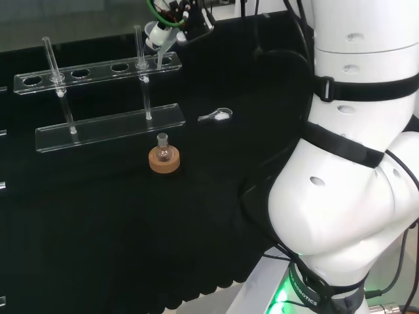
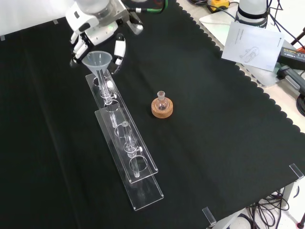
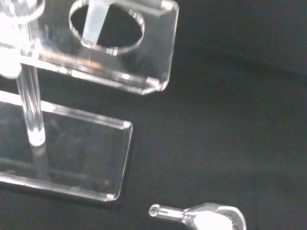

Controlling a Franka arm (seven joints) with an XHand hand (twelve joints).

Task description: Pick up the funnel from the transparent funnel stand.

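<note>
The funnel [image 2: 97, 60] is raised, its stem tip just at the end hole of the funnel stand [image 2: 125, 143], near the bench's far edge. The hand [image 2: 95, 29] is held around it with the funnel gripped in the fingers; it is being lifted.

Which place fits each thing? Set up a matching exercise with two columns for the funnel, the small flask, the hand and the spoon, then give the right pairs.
Things:
1. funnel
2. small flask
3. hand
4. small clear spoon

Places:
A. upright on a cork ring
B. lying flat on the black cloth, apart from the stand
C. held in the hand, stem tip just at an end hole of the transparent funnel stand
D. just behind the funnel, at the top of the front view

Pairs: 1-C, 2-A, 3-D, 4-B
</note>
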